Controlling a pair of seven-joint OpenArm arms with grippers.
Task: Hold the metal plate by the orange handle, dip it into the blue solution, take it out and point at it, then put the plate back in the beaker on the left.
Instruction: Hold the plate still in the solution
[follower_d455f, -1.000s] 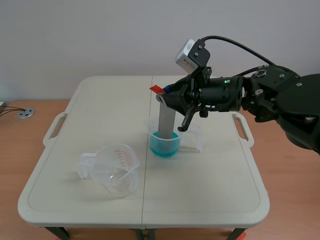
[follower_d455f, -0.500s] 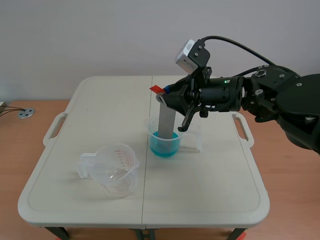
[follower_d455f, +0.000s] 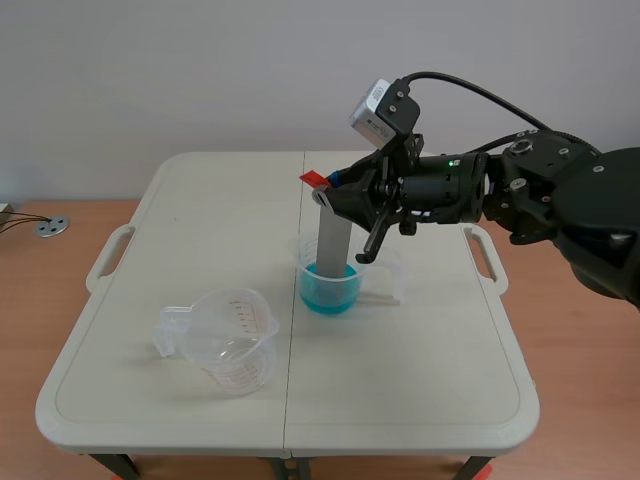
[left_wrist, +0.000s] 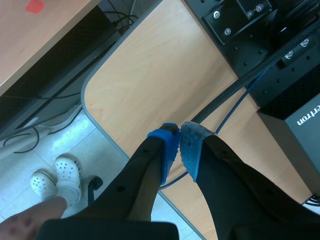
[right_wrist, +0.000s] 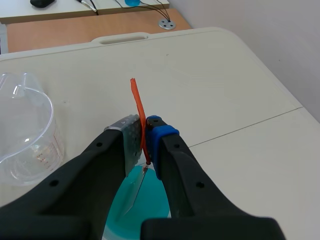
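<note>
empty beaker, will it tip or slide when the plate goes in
Probably light: the empty beaker is clear plastic, so a nudge may slide it. It looks wide and squat, so tipping seems less likely, though the tall metal plate might tilt it if leaned on its rim.

Orange handle (right_wrist: 136, 102) tight in the right hand (right_wrist: 144, 136), over blue solution (right_wrist: 150, 200)

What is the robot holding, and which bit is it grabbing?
The right pincer grips the flat grey metal plate by its thin orange handle on top; the left pincer holds nothing.
</note>
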